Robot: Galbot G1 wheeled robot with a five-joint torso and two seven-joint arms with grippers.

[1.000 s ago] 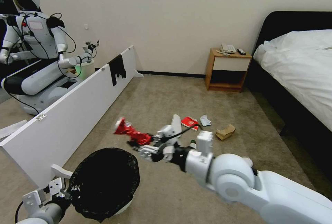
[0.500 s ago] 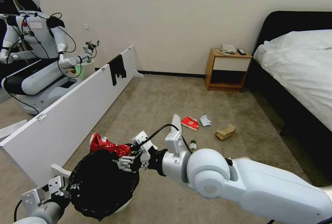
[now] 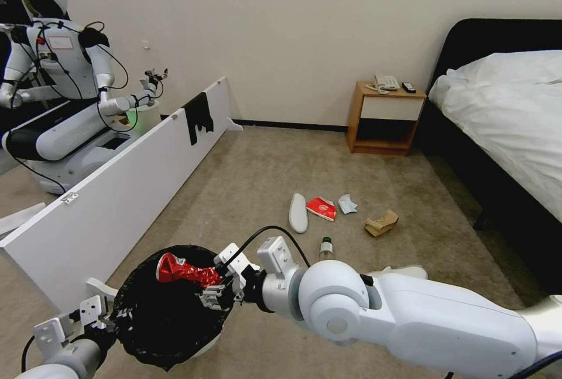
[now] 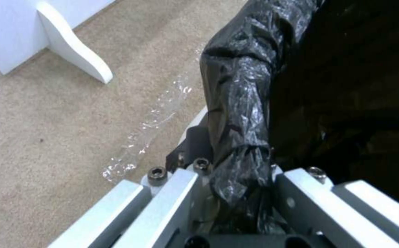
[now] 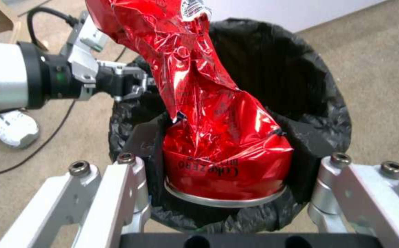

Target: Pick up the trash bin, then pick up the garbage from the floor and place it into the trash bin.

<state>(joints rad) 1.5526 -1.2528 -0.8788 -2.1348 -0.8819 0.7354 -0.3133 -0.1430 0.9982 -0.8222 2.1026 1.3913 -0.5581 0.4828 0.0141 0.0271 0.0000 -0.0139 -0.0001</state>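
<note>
The trash bin [image 3: 153, 323], lined with a black bag, hangs low at the front left. My left gripper [image 3: 110, 321] is shut on its bagged rim [image 4: 238, 103]. My right gripper [image 3: 213, 293] is shut on a crushed red can [image 3: 186, 269], holding it just above the bin's opening. In the right wrist view the can [image 5: 218, 137] sits between the black pads, with the bin [image 5: 282, 65] below it. On the floor [image 3: 257, 174] lie a white slipper [image 3: 298, 212], a red packet [image 3: 321, 208], a pale-blue mask [image 3: 347, 203], a brown paper bag [image 3: 381, 223] and a clear bottle [image 3: 326, 246].
A long white board [image 3: 117, 191] stands on edge along the left, with another robot [image 3: 64, 92] behind it. A wooden nightstand [image 3: 386, 115] stands against the far wall. A bed [image 3: 509, 121] fills the right side. A second slipper [image 3: 407, 272] peeks from behind my right arm.
My right arm swung left and down, carrying the red can from above the carpet to over the bin's opening. The left gripper still holds the bin.
</note>
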